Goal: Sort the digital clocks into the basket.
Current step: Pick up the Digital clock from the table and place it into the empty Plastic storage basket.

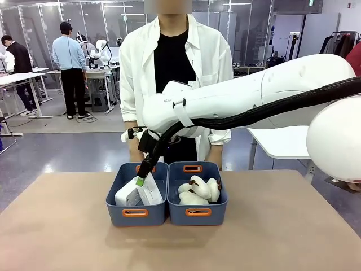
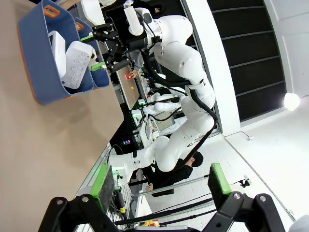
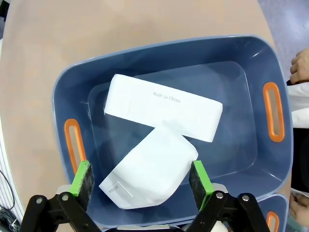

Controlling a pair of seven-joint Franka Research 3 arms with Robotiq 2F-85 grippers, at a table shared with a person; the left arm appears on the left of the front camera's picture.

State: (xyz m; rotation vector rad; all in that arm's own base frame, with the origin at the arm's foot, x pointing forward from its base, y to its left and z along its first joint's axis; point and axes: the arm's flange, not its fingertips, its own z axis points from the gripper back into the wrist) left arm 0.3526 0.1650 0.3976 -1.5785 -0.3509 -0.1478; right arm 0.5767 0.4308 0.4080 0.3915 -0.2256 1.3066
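1. R gripper (image 3: 140,181): jaws apart, nothing clamped, poised above basket (image 3: 67,96); lower clock (image 3: 149,176) lies between the pads, apparently free.
2. Clocks: both inside basket. Upper clock (image 3: 164,106) flat across floor; lower clock leans on it, pointing toward 7 o'clock.
3. L gripper (image 2: 161,186): jaws apart, empty, well clear of the bins.
4. Second bin (image 1: 223,195), at 3 o'clock of basket, holds plush toys (image 1: 198,191).
5. Judgement: sorting looks complete. Retreat straight up; avoid dragging pads on lower clock or rim.

Grey floor (image 1: 84,147) behind tan table (image 1: 56,237); glass partitions (image 1: 96,20) at back; white workbench (image 1: 17,79) far left of it.
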